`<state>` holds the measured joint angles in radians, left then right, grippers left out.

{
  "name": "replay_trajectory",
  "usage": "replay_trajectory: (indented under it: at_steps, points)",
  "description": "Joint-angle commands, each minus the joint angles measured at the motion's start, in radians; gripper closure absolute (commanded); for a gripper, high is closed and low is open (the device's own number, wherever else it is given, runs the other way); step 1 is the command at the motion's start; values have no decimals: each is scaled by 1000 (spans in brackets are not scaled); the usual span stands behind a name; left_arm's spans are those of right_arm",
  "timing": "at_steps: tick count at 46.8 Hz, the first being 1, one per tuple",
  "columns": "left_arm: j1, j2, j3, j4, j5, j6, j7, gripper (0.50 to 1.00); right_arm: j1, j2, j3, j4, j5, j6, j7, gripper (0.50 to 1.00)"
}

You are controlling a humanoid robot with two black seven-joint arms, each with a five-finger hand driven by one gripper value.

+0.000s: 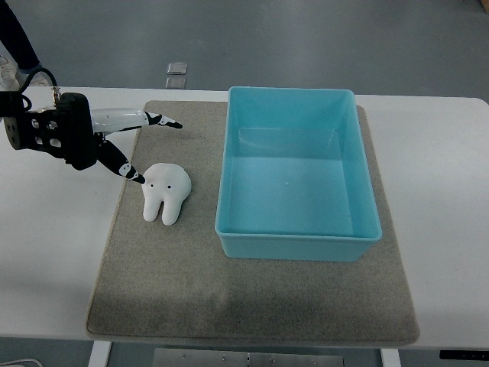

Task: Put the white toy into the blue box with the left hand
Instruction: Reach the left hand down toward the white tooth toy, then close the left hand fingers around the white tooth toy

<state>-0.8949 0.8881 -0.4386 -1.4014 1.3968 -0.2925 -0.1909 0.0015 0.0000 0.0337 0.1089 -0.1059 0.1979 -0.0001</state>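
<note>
My left hand (114, 141) comes in from the left of the blue box (296, 237), fingers spread and holding nothing — one long finger pointing toward the box's far-left corner, a lower one angled down so its dark tip sits just at the upper-left shoulder of the white toy (165, 192). Whether that tip is touching the toy or only just beside it I cannot tell from this height. The toy, shaped like a tooth, lies flat on the grey mat (252, 306) just left of the box, roots pointing toward me, well clear of the box wall. I read the splayed fingers as a pre-grasp: the hand is wide so it can straddle the toy's crown before closing. The box stands open-topped with nothing in it, close enough that the carry should be short — the wall is what I'd need to clear. My right arm isn't showing.
</note>
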Motion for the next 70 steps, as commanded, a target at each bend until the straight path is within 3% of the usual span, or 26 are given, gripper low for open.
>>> replay_trajectory:
  at_steps: [1,70]
  points:
    - [13,-11,0,-1,13,26,2,519,0,0,0,0,0,0,-1,564]
    - [21,-93,95,32,106,88,10,529,0,0,0,0,0,0,0,564]
